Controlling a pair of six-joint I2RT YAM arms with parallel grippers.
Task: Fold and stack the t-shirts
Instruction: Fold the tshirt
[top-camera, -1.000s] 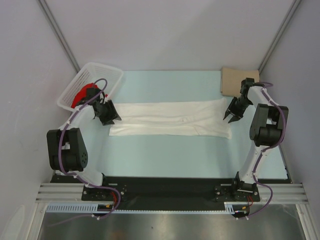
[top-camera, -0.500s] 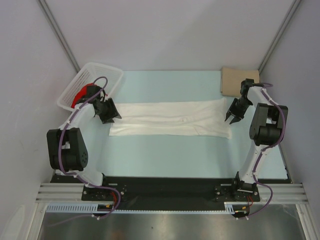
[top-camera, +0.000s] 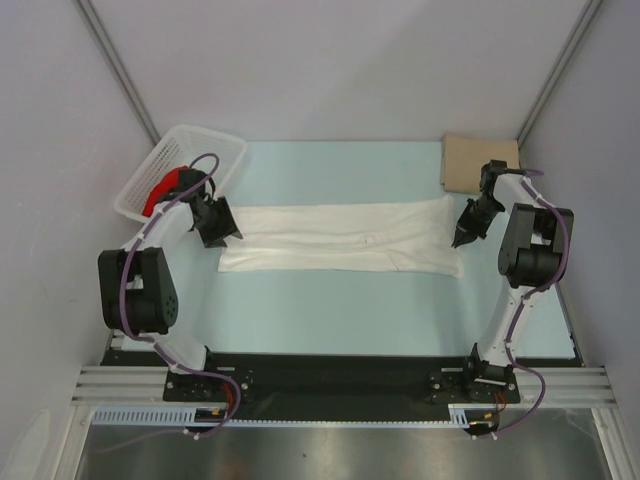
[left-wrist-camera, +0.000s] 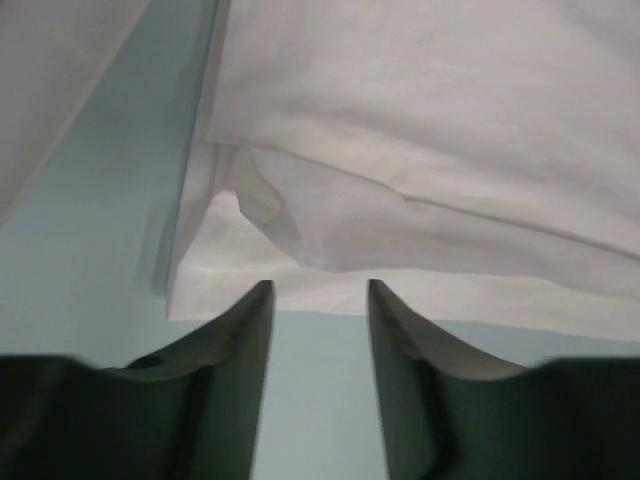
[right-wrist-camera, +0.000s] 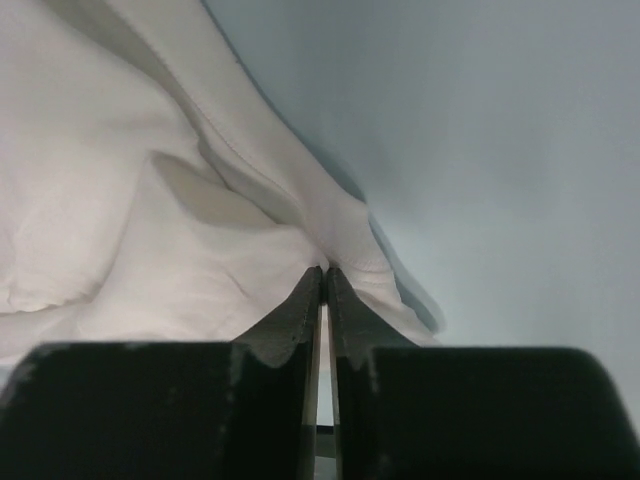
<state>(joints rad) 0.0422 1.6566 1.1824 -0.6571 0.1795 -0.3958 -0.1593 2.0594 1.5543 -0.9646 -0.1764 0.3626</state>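
Note:
The white t-shirt (top-camera: 340, 238) lies as a long folded band across the pale blue table. My left gripper (top-camera: 222, 228) is at its left end, open, with the cloth edge (left-wrist-camera: 430, 150) just ahead of the fingertips and nothing between them (left-wrist-camera: 318, 295). My right gripper (top-camera: 462, 235) is at the shirt's right end. Its fingers are pressed together on a puckered fold of the white cloth (right-wrist-camera: 150, 200), tips at the pinch (right-wrist-camera: 323, 270). The tan t-shirt (top-camera: 478, 162) lies flat at the back right corner. The red t-shirt (top-camera: 165, 188) sits in the basket.
A white plastic lattice basket (top-camera: 215, 136) stands at the back left, close behind my left gripper. Grey walls close in the table on three sides. Bare pale blue table (top-camera: 340, 310) stretches between the shirt and the arm bases.
The right gripper's fingers have closed on the shirt's right end and come down slightly. The left gripper has stayed open and hardly moved.

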